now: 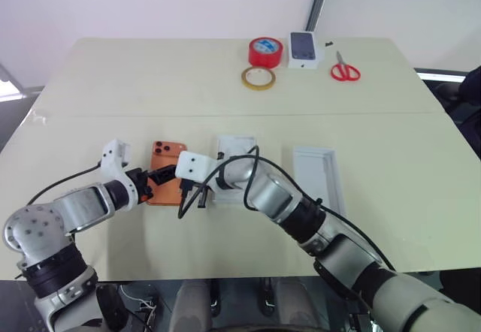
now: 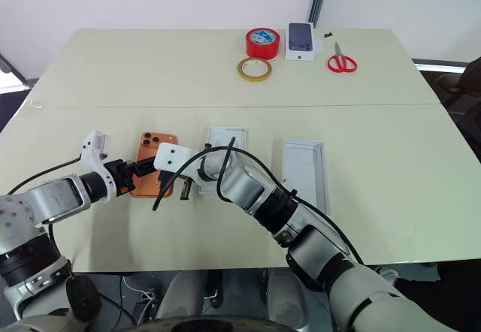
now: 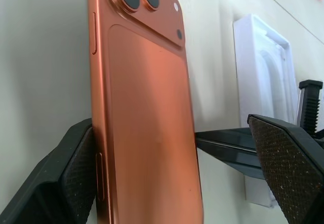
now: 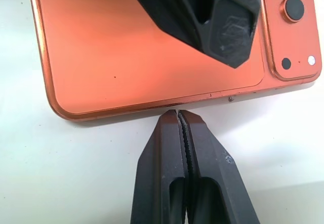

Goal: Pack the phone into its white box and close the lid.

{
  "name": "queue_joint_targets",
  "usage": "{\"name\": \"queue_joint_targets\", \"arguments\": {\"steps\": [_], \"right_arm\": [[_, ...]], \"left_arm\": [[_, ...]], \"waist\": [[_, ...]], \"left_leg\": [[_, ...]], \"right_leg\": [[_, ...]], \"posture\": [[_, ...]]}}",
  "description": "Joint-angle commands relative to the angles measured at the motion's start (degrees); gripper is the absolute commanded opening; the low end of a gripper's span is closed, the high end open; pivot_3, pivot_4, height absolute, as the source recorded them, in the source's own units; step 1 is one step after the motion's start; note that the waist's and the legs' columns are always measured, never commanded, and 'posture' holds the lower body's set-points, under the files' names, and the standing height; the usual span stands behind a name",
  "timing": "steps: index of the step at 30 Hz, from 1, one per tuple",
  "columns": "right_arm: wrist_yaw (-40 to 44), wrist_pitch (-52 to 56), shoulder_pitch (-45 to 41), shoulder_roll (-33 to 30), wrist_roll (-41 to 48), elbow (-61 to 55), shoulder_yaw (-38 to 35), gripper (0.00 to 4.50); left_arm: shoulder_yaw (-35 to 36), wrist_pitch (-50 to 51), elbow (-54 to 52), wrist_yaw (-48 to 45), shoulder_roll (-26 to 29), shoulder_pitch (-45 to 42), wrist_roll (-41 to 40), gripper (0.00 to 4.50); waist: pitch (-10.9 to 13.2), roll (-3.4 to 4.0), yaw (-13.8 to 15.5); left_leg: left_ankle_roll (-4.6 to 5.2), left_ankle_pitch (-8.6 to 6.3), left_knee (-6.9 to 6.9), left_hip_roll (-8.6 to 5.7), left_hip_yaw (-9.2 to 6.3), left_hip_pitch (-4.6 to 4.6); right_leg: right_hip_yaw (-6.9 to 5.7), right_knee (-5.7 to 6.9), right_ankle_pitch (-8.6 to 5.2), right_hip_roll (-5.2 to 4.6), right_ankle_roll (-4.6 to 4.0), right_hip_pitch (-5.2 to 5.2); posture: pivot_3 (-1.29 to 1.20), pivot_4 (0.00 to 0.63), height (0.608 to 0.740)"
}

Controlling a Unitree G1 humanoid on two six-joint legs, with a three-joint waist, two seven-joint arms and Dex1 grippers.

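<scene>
1. Cream table (image 1: 113, 84) against a pale wall; far side holds a red tape roll (image 1: 265, 51), a tan tape ring (image 1: 258, 78), red scissors (image 1: 345, 69) and a small box with a phone picture (image 1: 304, 49), all well beyond the phone.
2. The phone (image 2: 154, 165) lies flat, camera side up. Just to its right sits the white box's moulded base (image 2: 222, 152); further right, well apart, its lid, hollow side up and empty.
3. Left gripper (image 3: 177, 176) spread wide, straddling the phone: one pad against the phone's long edge, the other off the opposite edge. Nothing grasped yet.
4. Right gripper (image 4: 181, 120) clenched, empty, tips pressed at the phone's right edge.
5. Risk: closing across the phone's slick metal sides may pinch it out sideways or tip it on edge.
6. Risk: the right tips wedged at the edge could shove the phone out from under the left pads.
7. Risk: the box base lies right beside the phone; a low carry could clip it.
</scene>
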Motion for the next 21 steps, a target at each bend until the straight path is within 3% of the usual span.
{"name": "queue_joint_targets", "arguments": {"steps": [1, 4, 14, 16, 19, 20, 21], "right_arm": [[0.51, -0.13, 0.21, -0.43, -0.34, -2.78, -0.03, 0.00], [1.11, 0.72, 0.19, -1.60, -0.22, -5.52, -0.57, 0.00], [4.44, 6.30, 1.61, -7.28, 2.65, -18.35, -3.63, 0.00], [4.77, 7.33, 1.90, -8.39, 3.15, -20.17, -4.32, 0.00], [5.31, 8.65, 2.42, -10.28, 4.35, -22.86, -5.47, 0.00], [5.50, 9.04, 2.62, -10.92, 4.87, -23.77, -5.89, 0.00], [6.15, 9.27, 3.11, -11.69, 6.03, -25.19, -7.04, 0.00]], "left_arm": [[2.17, 0.50, -0.45, 1.29, -0.82, -0.48, -2.25, 3.68], [3.38, 0.50, -0.14, 2.38, -0.96, -0.47, -2.94, 2.19], [6.40, -1.10, 1.51, 7.68, -2.63, -0.46, -8.31, 2.19], [6.06, -1.73, 1.90, 8.68, -2.49, -0.17, -9.59, 1.63], [5.22, -3.71, 2.57, 10.47, -2.11, 0.11, -12.75, 0.31], [4.68, -4.74, 2.79, 11.16, -1.78, 0.29, -14.28, 0.04], [4.01, -6.07, 2.99, 12.04, -1.61, 0.24, -16.13, 0.04]], "waist": [[0.00, 0.00, 0.03], [0.00, 0.00, 0.10], [0.00, -0.02, 0.10], [0.00, -0.02, 0.10], [-0.02, -0.04, 0.25], [-0.02, -0.03, 0.21], [-0.02, -0.04, 0.20]], "left_leg": [[0.00, 0.00, 0.00, 0.00, 0.00, 0.00], [0.00, 0.00, 0.00, 0.00, 0.00, -0.06], [-0.11, 0.09, 0.04, -0.01, -0.01, -0.88], [-0.11, 0.09, 0.07, -0.01, -0.01, -0.90], [-0.10, 0.09, 0.14, -0.01, -0.01, -0.90], [-0.10, 0.09, 0.18, -0.02, -0.05, -0.84], [-0.10, 0.09, 0.18, -0.02, -0.04, -0.85]], "right_leg": [[0.00, 0.00, 0.00, 0.00, 0.00, 0.00], [0.00, 0.00, 0.00, -0.02, 0.00, -0.07], [0.01, 0.12, 0.02, -0.02, -0.01, -0.65], [0.00, 0.13, 0.02, -0.01, -0.01, -0.66], [-0.01, 0.13, 0.02, 0.00, -0.02, -0.64], [-0.03, 0.13, 0.02, -0.01, -0.03, -0.58], [-0.02, 0.12, 0.05, -0.01, -0.08, -0.54]], "posture": [[0.00, 0.150, 0.740], [0.00, 0.150, 0.740], [0.00, 0.150, 0.740], [0.00, 0.150, 0.740], [0.00, 0.150, 0.740], [0.00, 0.150, 0.740], [0.00, 0.150, 0.740]]}}
